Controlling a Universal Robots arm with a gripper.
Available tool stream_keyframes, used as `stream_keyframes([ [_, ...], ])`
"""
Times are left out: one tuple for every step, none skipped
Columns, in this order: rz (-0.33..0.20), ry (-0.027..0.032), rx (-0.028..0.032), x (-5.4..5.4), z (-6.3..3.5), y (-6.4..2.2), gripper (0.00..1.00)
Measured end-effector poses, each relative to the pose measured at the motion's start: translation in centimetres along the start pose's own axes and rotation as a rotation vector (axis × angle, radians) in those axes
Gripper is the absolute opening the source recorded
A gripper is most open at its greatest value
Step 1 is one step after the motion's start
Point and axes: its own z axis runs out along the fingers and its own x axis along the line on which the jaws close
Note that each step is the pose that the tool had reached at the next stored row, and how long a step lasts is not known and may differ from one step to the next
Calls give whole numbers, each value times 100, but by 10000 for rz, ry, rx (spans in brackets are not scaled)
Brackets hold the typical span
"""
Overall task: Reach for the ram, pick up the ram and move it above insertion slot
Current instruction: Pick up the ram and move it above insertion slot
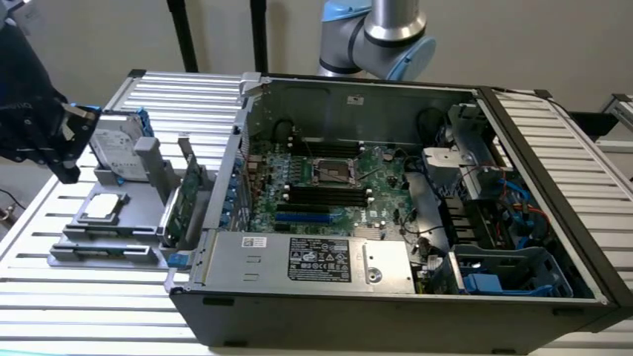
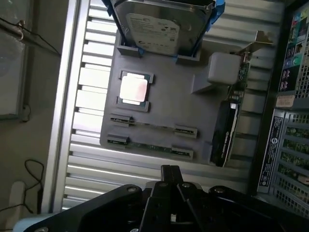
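- Ram [image 2: 149,146] is sitting on its long edge in the grey fixture [image 2: 164,104], pinched at both ends by small clips. My guess is it's stood up like that so the top edge is free for a grab from above. A 2nd thin strip seems to be lying parallel just beside it, in its own clips.
- Gripper [image 2: 170,170] is hanging above the fixture's near edge, near the ram but apart from it and carrying nothing. It's clenched shut.
- Ram isn't lifted yet, so the reach is prob. under way.
- Other parts are sharing the fixture. The hard drive [image 2: 154,26] is leaning in a blue-edged cradle, the CPU [image 2: 133,89] is lying flat in a recess, and the expansion card [image 2: 226,133] is standing upright on the side nearer the PC case [image 1: 396,297].
- The case is lying open on its side, exposing the motherboard. The black insertion slots [image 1: 327,194] are facing up beside the CPU socket, well apart from the ram.
- The tabletop [image 1: 99,311] is ribbed aluminium slats, carrying both fixture and case.
- The room is showing a pale wall w/ black posts behind, and a cable is trailing on the floor beside the tabletop.
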Motion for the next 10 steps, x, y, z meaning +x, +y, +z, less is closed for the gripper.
stream_keyframes([
  [-169, 6, 0, 0, 6, -1, 11],
  [-360, 14, 0, 0, 11, -1, 11],
  [-538, 20, 0, 0, 17, -1, 11],
  [-714, 26, 0, 0, 22, -1, 11],
  [-911, 35, 0, 0, 27, -2, 11],
  [-1089, 41, 0, 0, 33, -2, 11],
  [-1270, 48, 0, 0, 39, -2, 11],
  [-1454, 55, 0, 0, 45, -2, 11],
  [-1629, 61, 1, 0, 50, -2, 11],
  [-1813, 68, 0, 0, 56, -3, 11],
])
